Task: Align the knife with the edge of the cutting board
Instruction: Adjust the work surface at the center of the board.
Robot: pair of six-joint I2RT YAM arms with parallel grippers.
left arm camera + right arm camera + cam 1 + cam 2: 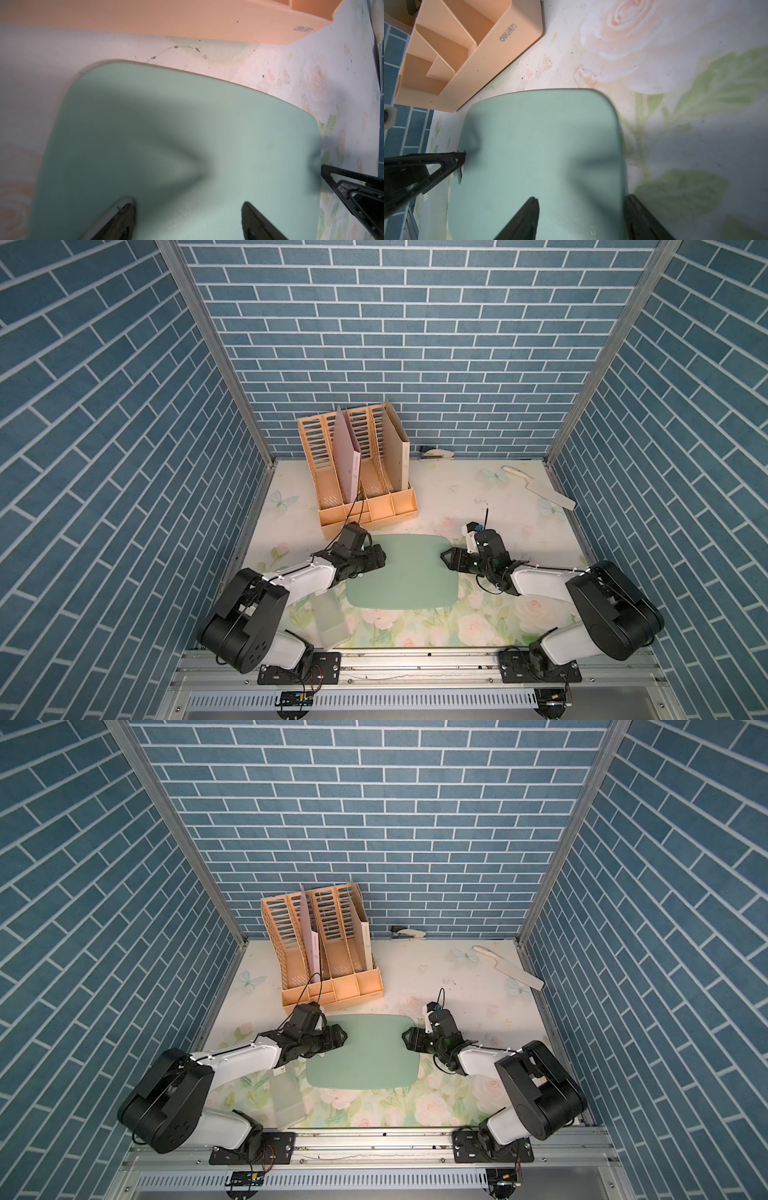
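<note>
Open tabletop [469,497] lay between the cutting board [403,572] and the knife [540,489]. Obstacles noted: file organiser [374,512] just behind the board's far left corner; right wall [665,448] close beside the knife; stapler [436,454] against the back wall [415,364].

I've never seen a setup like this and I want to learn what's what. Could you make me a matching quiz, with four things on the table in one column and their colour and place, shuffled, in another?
Things:
1. knife
2. cutting board
3. file organiser
4. stapler

Descriptions:
A. orange, standing upright at the back left
B. mint green, lying flat in the middle
C. black and cream, small, at the very back
D. cream-white, lying at the far right

Pairs: 1-D, 2-B, 3-A, 4-C.
</note>
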